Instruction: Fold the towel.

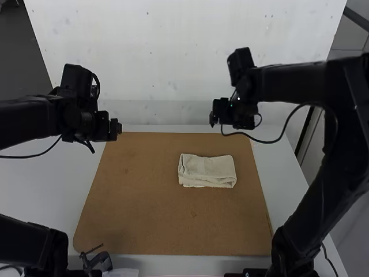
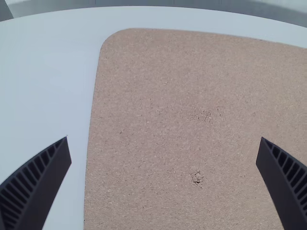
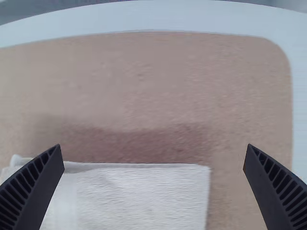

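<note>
1. The left gripper (image 1: 119,128) has its fingers wide open.
2. The towel (image 1: 207,171) lies folded on the brown board (image 1: 144,213), well apart from the left fingers, near the right ones.
3. The right gripper (image 1: 213,118) has its fingers wide open too.

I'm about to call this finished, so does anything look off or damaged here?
Two small things: the towel looks slightly uneven, with its layers not quite lined up along the near edge, and the brown board has a small dark mark, perhaps a chip in its surface.
</note>
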`<state>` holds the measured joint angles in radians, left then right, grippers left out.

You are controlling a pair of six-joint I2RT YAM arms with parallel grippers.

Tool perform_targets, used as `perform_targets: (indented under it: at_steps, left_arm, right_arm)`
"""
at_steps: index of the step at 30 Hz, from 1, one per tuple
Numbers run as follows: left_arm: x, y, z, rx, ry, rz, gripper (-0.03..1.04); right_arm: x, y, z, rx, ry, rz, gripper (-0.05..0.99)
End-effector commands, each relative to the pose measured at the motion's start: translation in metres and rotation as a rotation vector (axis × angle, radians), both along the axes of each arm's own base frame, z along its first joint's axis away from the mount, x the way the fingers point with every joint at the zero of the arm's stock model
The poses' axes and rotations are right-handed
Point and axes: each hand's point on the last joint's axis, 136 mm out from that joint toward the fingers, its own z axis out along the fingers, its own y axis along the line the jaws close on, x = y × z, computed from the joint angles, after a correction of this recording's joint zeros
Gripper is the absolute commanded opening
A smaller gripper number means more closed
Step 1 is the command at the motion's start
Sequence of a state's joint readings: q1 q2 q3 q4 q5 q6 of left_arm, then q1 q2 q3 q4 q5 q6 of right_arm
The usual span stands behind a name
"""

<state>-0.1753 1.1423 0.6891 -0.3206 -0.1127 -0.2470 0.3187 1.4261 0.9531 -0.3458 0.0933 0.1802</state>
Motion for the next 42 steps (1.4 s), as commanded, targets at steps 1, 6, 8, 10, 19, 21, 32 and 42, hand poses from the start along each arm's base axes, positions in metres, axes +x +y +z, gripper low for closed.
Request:
perform_targets:
  at_steps: [1,6,8,10,19,21,32,42]
  left_arm:
    - [0.0,0.001,0.017,0.022,-0.055,-0.018,1.01]
    - [-0.003,0.001,0.025,0.02,-0.085,-0.022,1.01]
    - [-0.004,0.001,0.023,0.022,-0.083,-0.023,1.01]
    - [-0.005,0.001,0.022,0.02,-0.079,-0.023,1.01]
    - [-0.014,0.004,0.039,0.023,-0.154,-0.017,1.01]
    - [-0.015,0.006,0.045,0.034,-0.174,-0.021,1.01]
    - [-0.026,0.01,0.06,0.032,-0.245,-0.009,1.01]
    - [-0.048,0.016,0.07,0.017,-0.351,0.005,1.01]
  right_arm:
    - [-0.009,-0.04,0.025,-0.007,-0.121,-0.031,0.96]
    - [-0.035,-0.075,0.044,-0.011,-0.254,-0.075,0.96]
    - [-0.046,-0.082,0.054,-0.005,-0.315,-0.092,0.96]
    - [-0.056,-0.087,0.063,-0.001,-0.377,-0.107,0.96]
    - [-0.1,-0.097,0.081,0.017,-0.589,-0.13,0.96]
    - [-0.107,-0.096,0.076,0.021,-0.607,-0.124,0.96]
    - [-0.131,-0.099,0.083,0.019,-0.778,-0.123,0.96]
    - [-0.137,-0.102,0.088,0.018,-0.847,-0.132,0.96]
